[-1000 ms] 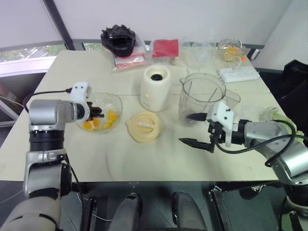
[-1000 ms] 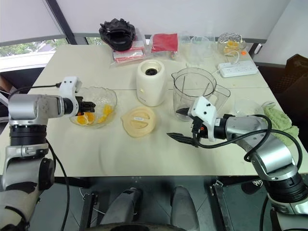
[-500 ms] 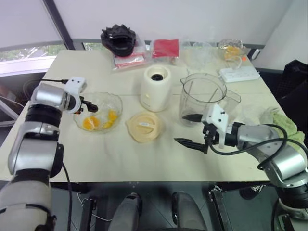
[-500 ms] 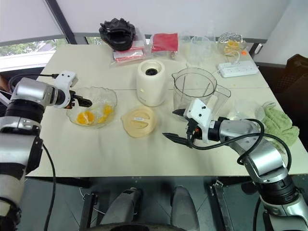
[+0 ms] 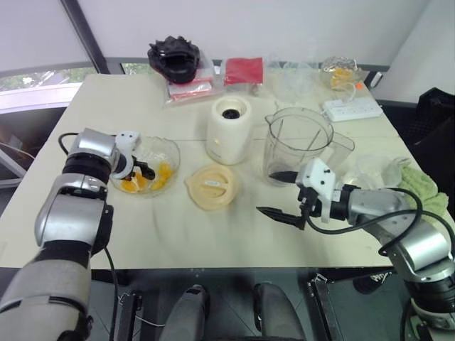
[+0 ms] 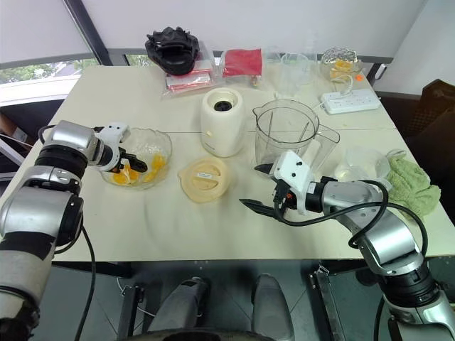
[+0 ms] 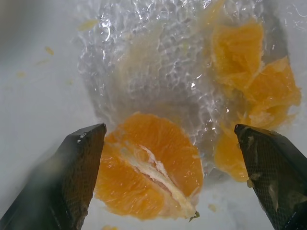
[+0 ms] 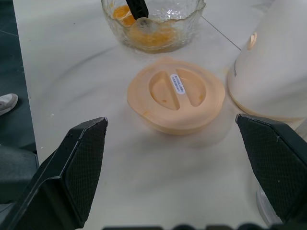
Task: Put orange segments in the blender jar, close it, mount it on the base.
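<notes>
Several orange segments (image 7: 148,167) lie in a crinkled clear glass bowl (image 5: 169,148) at the table's left. My left gripper (image 5: 144,170) reaches down into that bowl, open, its fingers (image 7: 72,167) standing either side of one large segment without touching it. The empty blender jar (image 5: 298,145) stands upright right of centre, with the cream base (image 5: 229,131) just to its left. In front of the jar my right gripper (image 5: 279,193) hangs open above the table, holding nothing. The right wrist view shows the base (image 8: 273,72) and the bowl (image 8: 153,14).
A flat pale-yellow lid (image 5: 211,186) lies between bowl and jar. At the back are a black object (image 5: 175,58), a red bag (image 5: 244,71), a clear bag (image 5: 340,71) and a power strip (image 5: 352,108). A green cloth (image 5: 416,186) lies at the right edge.
My left gripper, shut above the bowl a second ago, opened at the bowl's rim and has come down among the segments. The right gripper has stayed in place, open.
</notes>
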